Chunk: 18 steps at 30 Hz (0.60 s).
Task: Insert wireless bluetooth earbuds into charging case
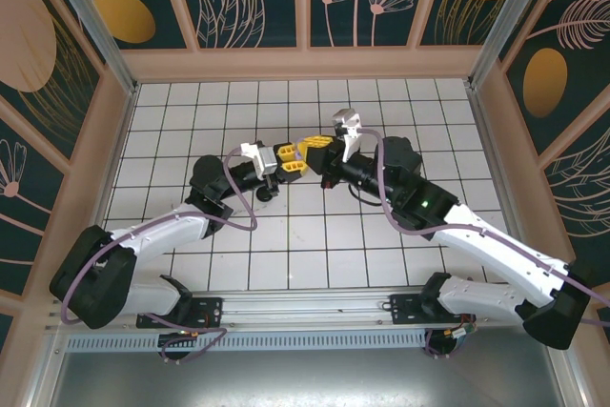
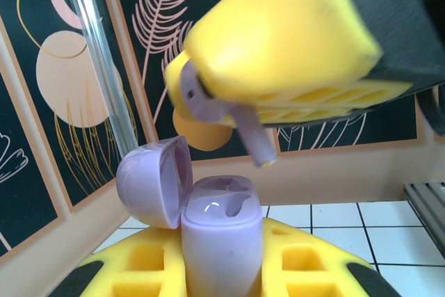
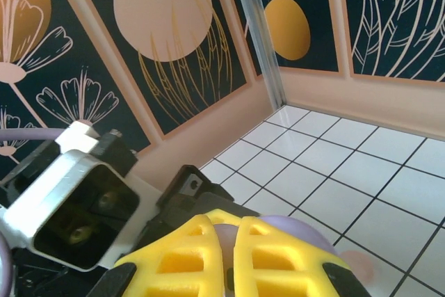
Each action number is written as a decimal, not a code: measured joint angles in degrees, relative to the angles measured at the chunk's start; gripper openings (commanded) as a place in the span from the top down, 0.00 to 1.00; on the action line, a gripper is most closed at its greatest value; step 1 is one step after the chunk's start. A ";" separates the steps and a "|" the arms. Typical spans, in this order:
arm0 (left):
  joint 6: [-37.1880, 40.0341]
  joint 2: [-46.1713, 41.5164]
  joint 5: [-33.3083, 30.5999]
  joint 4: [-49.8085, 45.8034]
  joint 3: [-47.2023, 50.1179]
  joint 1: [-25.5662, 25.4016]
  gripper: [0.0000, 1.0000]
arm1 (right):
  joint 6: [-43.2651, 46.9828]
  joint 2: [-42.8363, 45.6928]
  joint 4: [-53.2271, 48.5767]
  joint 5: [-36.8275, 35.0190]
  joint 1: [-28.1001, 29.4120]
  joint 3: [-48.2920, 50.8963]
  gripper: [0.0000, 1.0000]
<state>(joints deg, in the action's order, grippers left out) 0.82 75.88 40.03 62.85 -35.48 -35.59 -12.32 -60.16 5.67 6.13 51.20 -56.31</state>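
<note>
Top view: both my arms reach in over the middle of the white tiled table (image 1: 286, 245), well away from all four edges, and the two yellow-fingered ends meet there. My left gripper (image 1: 289, 161) comes in from the left and my right gripper (image 1: 315, 148) from the right, fingertips just beside each other; what they carry is too small to make out from above. Left wrist view: my left gripper (image 2: 222, 269) is clamped on the lilac charging case (image 2: 221, 231), yellow pads pressed to both of its sides, the case upright with its wells facing up. The lid (image 2: 154, 182) is swung open on its hinge and hangs off the case's left side, tilted, hollow side toward the case. Above it my right gripper (image 2: 278, 92) is closed on the lilac earbud (image 2: 229, 113): the bud's head is pinched between the yellow pads and the stem sticks out below them, slanting down toward the case. The stem tip is near the case opening but apart from it, a little to the right of the wells. Right wrist view: my right gripper (image 3: 228, 255) shows its two yellow fingers drawn together with barely a slit between them. A rounded lilac shape (image 3: 292, 231) sits just behind the fingertips; I cannot tell whether it is the case body or its lid. My left arm's wrist housing (image 3: 69, 199) is close by on the left.
</note>
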 measured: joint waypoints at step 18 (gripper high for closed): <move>-1.33 -0.72 -0.20 -0.68 0.02 0.02 1.00 | -0.22 -0.66 2.10 1.49 -1.53 0.94 1.00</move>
<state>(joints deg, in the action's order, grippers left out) -0.51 75.16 39.83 62.17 -35.46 -35.57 -12.53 -60.82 7.77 7.62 49.67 -55.37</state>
